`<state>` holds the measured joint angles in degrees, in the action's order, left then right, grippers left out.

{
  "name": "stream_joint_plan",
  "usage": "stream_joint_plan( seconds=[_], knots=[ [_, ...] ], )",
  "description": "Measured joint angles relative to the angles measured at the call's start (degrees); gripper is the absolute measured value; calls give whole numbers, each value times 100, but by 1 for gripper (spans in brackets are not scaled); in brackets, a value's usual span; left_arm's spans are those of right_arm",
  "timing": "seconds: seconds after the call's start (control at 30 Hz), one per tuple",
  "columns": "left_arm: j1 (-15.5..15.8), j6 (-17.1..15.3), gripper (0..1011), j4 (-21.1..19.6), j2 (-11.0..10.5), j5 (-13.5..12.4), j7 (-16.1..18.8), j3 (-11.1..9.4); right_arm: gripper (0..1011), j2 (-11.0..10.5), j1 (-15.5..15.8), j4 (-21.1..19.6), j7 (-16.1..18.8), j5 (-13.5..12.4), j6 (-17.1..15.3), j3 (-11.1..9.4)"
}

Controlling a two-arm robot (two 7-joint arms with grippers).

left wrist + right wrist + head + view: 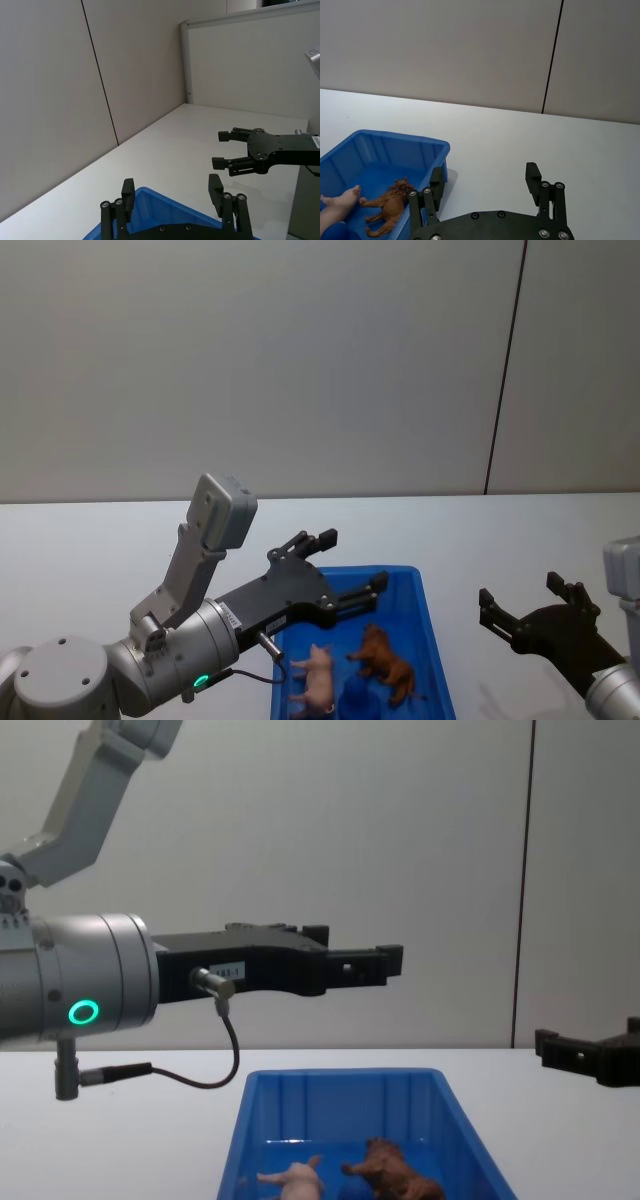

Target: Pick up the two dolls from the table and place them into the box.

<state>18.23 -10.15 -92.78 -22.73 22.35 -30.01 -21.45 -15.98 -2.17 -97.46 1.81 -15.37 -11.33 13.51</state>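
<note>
Both dolls lie inside the blue box [432, 640]: pink pig [316, 677] beside brown shaggy lion [385, 662]. Left gripper [352, 565] hovers above the box, fingers spread, empty. Right gripper [522, 605] over the table [90, 550], spread, empty.

Glossy blue plastic box [432, 640]; matt white table [100, 550]; shaggy brown doll [385, 664].

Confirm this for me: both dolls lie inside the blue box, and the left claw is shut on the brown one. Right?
Not quite. The pink doll and brown doll do lie in the blue box, but the left claw hangs open and empty above it, as the head view shows.
</note>
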Motion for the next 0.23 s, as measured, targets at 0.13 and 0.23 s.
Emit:
stream_joint_plan(
  seconds=[0.13, 0.23],
  knots=[
    [0, 0, 990, 0, 0, 0, 0, 0, 1001, 0, 0, 0, 0, 0, 0, 0],
    [0, 0, 1001, 0, 0, 0, 0, 0, 1001, 0, 0, 0, 0, 0, 0, 0]
  ],
)
